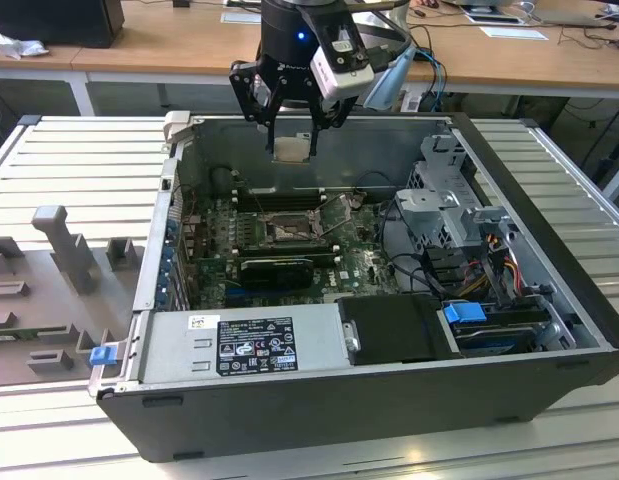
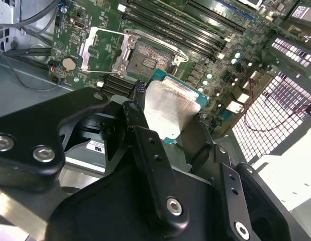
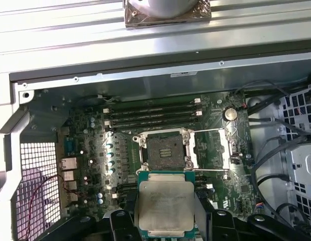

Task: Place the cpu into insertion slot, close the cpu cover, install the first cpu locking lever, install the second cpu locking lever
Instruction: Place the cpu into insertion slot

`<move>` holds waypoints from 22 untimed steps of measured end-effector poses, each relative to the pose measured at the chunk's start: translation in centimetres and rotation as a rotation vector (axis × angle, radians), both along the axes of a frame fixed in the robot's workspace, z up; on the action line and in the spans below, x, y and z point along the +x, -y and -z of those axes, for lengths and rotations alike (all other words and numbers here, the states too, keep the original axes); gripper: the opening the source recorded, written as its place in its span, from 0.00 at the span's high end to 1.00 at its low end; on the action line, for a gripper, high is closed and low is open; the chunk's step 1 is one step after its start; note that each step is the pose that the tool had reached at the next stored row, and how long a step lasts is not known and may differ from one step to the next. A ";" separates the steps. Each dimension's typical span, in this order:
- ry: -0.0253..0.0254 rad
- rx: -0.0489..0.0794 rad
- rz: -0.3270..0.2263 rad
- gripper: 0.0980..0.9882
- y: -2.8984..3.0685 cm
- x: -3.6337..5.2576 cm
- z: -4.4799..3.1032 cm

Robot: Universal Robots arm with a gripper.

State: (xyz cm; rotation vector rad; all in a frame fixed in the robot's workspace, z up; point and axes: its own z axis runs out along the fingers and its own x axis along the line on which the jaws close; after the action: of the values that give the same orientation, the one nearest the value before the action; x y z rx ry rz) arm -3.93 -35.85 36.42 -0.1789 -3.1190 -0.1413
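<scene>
Near the case wall (image 1: 379, 150), the gripper (image 1: 291, 138) clamped the cpu (image 1: 291, 149) clear of the slot (image 1: 287, 232); level, square lowering seemed wise.

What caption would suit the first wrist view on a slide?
Gripper holds the chip above the circuit board, near the empty socket.

The silver-topped cpu (image 3: 166, 205) hangs level, well above the insertion slot (image 3: 165, 150). The slot's dark contact field lies bare, with the cpu cover (image 2: 89, 47) swung open beside it.
</scene>
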 end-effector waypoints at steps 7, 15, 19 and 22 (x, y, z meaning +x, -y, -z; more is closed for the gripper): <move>0.0000 0.000 0.016 0.52 0.00 0.00 0.00; 0.0000 0.000 0.037 0.52 0.00 0.00 0.00; 0.0000 0.000 0.045 0.52 0.00 0.00 0.00; 0.0000 0.000 0.058 0.52 0.00 0.00 0.00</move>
State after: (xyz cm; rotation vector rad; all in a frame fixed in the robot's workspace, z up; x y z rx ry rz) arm -3.93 -35.85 36.42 -0.2691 -3.1152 -0.1420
